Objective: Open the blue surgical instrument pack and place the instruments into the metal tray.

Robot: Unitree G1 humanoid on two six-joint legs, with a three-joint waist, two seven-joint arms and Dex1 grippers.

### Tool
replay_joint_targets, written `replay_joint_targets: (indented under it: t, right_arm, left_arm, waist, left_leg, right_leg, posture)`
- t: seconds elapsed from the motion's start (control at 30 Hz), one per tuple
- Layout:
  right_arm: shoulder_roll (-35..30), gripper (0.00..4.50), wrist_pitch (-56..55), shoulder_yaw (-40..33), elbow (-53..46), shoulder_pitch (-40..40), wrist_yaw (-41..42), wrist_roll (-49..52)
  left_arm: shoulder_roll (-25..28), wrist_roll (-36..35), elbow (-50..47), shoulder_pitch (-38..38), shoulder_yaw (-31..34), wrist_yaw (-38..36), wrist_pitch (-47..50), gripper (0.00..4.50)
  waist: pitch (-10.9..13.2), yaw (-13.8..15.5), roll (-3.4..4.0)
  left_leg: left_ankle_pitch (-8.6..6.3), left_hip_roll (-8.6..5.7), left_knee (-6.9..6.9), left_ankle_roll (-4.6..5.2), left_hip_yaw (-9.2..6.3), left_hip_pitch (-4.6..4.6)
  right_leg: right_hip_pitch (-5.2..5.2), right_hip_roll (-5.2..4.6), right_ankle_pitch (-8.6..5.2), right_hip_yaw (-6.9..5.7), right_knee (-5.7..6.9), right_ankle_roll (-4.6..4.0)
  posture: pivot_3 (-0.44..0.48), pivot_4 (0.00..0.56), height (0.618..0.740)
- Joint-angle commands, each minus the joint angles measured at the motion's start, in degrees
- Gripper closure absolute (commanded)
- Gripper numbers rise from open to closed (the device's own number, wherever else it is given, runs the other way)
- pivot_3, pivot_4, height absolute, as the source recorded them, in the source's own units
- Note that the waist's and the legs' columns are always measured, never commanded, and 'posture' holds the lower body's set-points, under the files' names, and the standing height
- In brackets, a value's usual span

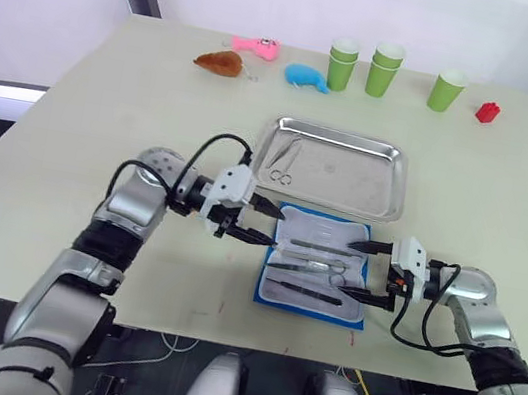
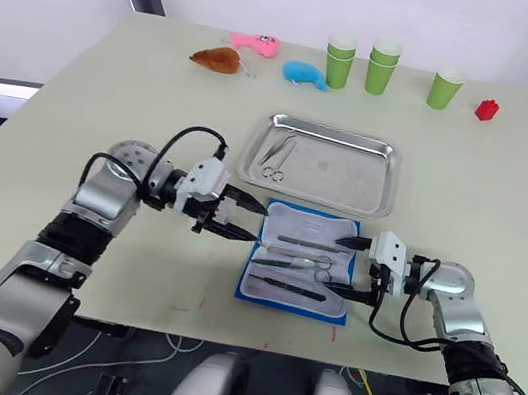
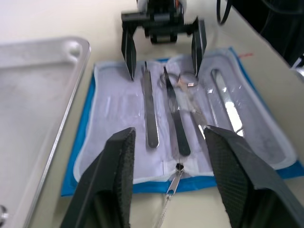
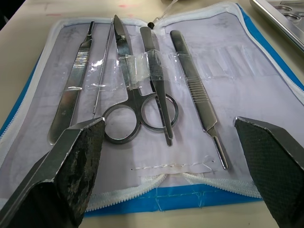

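Beige table (image 1: pixel 77 105): opened blue surgical instrument pack (image 1: pixel 318 263), no legible writing.

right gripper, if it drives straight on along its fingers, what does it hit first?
Most likely the ring-handled scissors strapped in the open blue pack: the right gripper is open, pointing across the lining at them. It is down level with the pack, but whether it would skim over towards the left gripper is unclear.

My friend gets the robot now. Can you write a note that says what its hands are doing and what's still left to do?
Left gripper: open, empty, at the left edge of the blue surgical instrument pack.
Right gripper: open, empty, at the pack's right edge.
Pack lies unzipped and flat, just in front of the metal tray.
Done: pack opened; scissors and another tool lie in the tray.
Left: several instruments are in the pack's lining; move them to the tray.
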Motion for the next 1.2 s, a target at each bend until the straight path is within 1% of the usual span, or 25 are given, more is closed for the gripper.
replay_joint_targets:
  t: [0.03,0.07,0.2,0.3,0.5,0.7,0.73,0.77,0.87,0.9,0.93,0.97,1.1,1.2]
  right_arm:
    - [-0.7,0.00,2.4,3.2,4.5,3.7,-0.7,-5.2]
    - [-0.7,0.00,2.4,3.2,4.5,3.7,-0.7,-5.2]
    - [-0.4,0.00,2.6,3.1,4.4,3.9,-1.1,-5.2]
    - [-0.2,0.00,2.7,3.0,4.5,3.6,-1.3,-5.3]
    - [0.2,0.00,2.8,3.1,4.7,3.0,-1.5,-5.5]
    - [0.6,0.00,2.8,3.2,4.9,2.8,-1.8,-5.7]
    - [0.6,0.00,2.8,3.3,4.9,2.9,-1.8,-5.8]
    - [0.7,0.00,2.8,3.3,5.0,2.9,-1.9,-5.8]
    - [1.0,0.00,2.9,3.6,4.7,3.1,-2.0,-5.9]
    - [1.1,0.00,2.9,3.6,4.7,3.2,-2.0,-5.9]
    - [1.1,0.00,2.9,3.6,4.7,3.2,-2.0,-5.9]
    - [1.2,0.00,2.9,3.7,4.8,3.2,-2.0,-5.9]
    - [1.2,0.00,3.0,3.8,4.8,3.2,-2.0,-6.0]
    - [1.3,0.00,3.1,3.8,4.6,3.3,-2.0,-6.0]
  left_arm:
    - [-0.8,1.1,1.6,-2.0,0.1,0.2,-2.5,2.13]
    - [-1.0,1.3,2.0,-2.1,0.3,0.0,-2.8,2.13]
    - [-5.5,4.6,9.5,-3.9,-0.8,2.7,-7.8,2.13]
    - [-7.2,5.8,13.7,-5.1,-0.7,2.8,-10.2,2.13]
    - [-9.4,8.1,20.0,-7.3,-1.6,3.3,-13.9,2.13]
    - [-10.9,9.1,22.6,-7.8,-1.8,2.3,-14.9,2.13]
    - [-11.0,9.2,22.9,-7.7,-1.8,2.1,-15.0,2.41]
    - [-11.1,9.3,23.2,-7.7,-1.9,2.0,-15.2,2.41]
    - [-11.2,9.8,23.9,-7.8,-1.8,1.6,-15.5,3.68]
    - [-11.2,9.8,24.0,-7.8,-1.7,1.5,-15.6,3.91]
    - [-11.3,9.8,23.9,-7.9,-1.6,1.4,-15.6,4.28]
    - [-11.3,9.8,23.8,-7.9,-1.6,1.4,-15.5,4.45]
    - [-10.7,10.6,23.1,-7.9,-1.8,2.3,-15.4,4.45]
    - [-9.1,11.9,20.3,-8.8,-1.9,3.8,-12.1,4.45]
  waist:
    - [0.0,0.0,0.00]
    - [0.0,0.0,0.00]
    - [0.0,0.1,-0.03]
    - [0.0,0.0,-0.04]
    - [0.0,-0.1,-0.04]
    - [0.0,-0.2,-0.04]
    - [0.0,-0.2,-0.04]
    - [0.0,-0.1,-0.04]
    - [0.0,-0.2,-0.04]
    - [0.0,-0.2,-0.04]
    - [0.0,-0.2,-0.04]
    - [0.0,-0.2,-0.04]
    - [0.0,-0.2,-0.04]
    - [0.0,-0.2,-0.05]
  left_leg:
    - [0.00,0.00,0.00,0.00,0.00,0.00]
    - [0.00,0.00,0.00,0.00,0.00,0.00]
    - [0.00,0.00,0.02,0.00,0.02,0.01]
    - [0.00,-0.01,0.04,0.00,0.03,0.01]
    - [0.00,0.00,0.04,0.00,0.06,0.02]
    - [0.00,0.01,0.06,0.00,0.07,0.03]
    - [0.00,0.02,0.06,0.00,0.07,0.03]
    - [0.00,0.02,0.06,0.00,0.07,0.03]
    - [0.01,0.03,0.06,0.00,0.07,0.05]
    - [0.01,0.03,0.06,0.00,0.07,0.06]
    - [0.01,0.04,0.06,0.00,0.07,0.06]
    - [0.01,0.06,0.06,0.00,0.06,0.06]
    - [0.01,0.08,0.06,0.00,0.06,0.08]
    - [0.01,0.14,0.07,0.00,0.06,0.10]
  right_leg:
    - [0.00,0.00,0.00,0.00,0.00,0.00]
    - [0.00,0.00,0.00,0.00,0.01,0.00]
    - [0.01,0.00,0.00,0.01,0.02,0.00]
    - [0.01,0.00,0.01,0.00,0.05,0.01]
    - [0.00,0.04,0.01,-0.02,0.13,0.01]
    - [0.00,0.07,0.00,-0.01,0.17,0.01]
    - [0.00,0.08,0.00,-0.01,0.18,0.01]
    - [0.00,0.08,0.00,-0.01,0.19,0.01]
    - [0.00,0.09,0.00,-0.01,0.22,0.01]
    - [0.00,0.10,0.00,-0.01,0.23,0.01]
    - [0.00,0.11,0.00,-0.01,0.23,0.01]
    - [0.00,0.13,0.01,-0.01,0.24,0.01]
    - [0.00,0.15,0.00,-0.01,0.27,0.01]
    - [0.00,0.24,0.00,-0.01,0.31,0.01]
  posture:
    - [0.000,0.150,0.739]
    - [0.000,0.150,0.739]
    - [0.000,0.150,0.739]
    - [0.000,0.150,0.739]
    - [0.000,0.150,0.739]
    - [0.000,0.150,0.739]
    - [0.000,0.150,0.739]
    - [0.000,0.150,0.739]
    - [0.000,0.150,0.739]
    - [0.000,0.150,0.739]
    - [0.000,0.150,0.739]
    - [0.000,0.150,0.739]
    - [0.000,0.150,0.739]
    - [0.000,0.150,0.739]
